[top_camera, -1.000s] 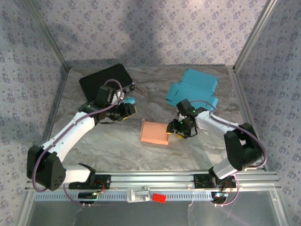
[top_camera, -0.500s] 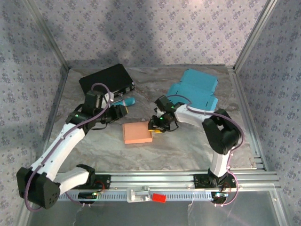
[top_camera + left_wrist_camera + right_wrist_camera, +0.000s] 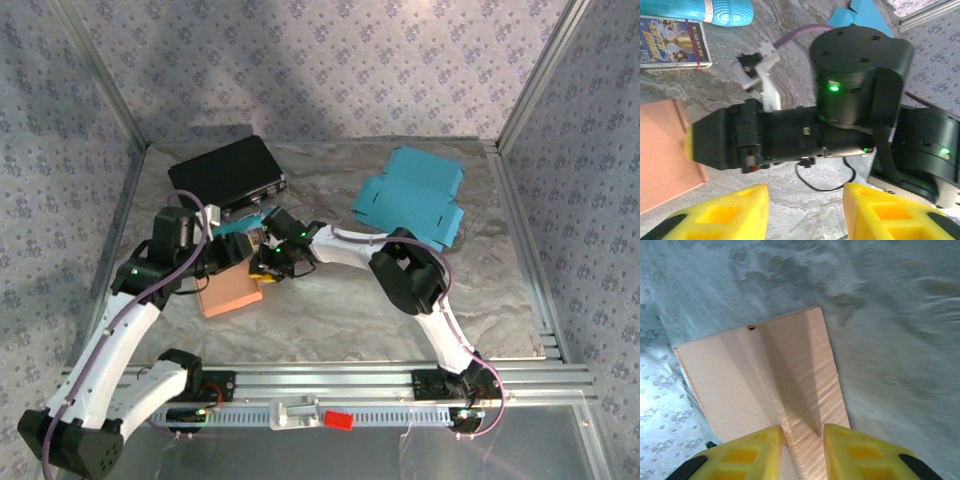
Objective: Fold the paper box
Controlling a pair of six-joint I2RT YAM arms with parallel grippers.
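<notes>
Paper box [image 3: 228, 290] lies flat on the tabletop [image 3: 340, 320], left of frame centre. Right end effector [image 3: 802, 450] is part open, pushing against its creased edge. Left end effector [image 3: 805, 212] is released and empty. Best to pin the panel with the left before folding.

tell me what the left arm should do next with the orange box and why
Probably bring the left gripper across to the free edge of the orange box and close on it. The right gripper presses against one edge, the left gripper stands open over the table with nothing between its fingers, and the box lies flat, so folding it likely needs a second hold.
</notes>
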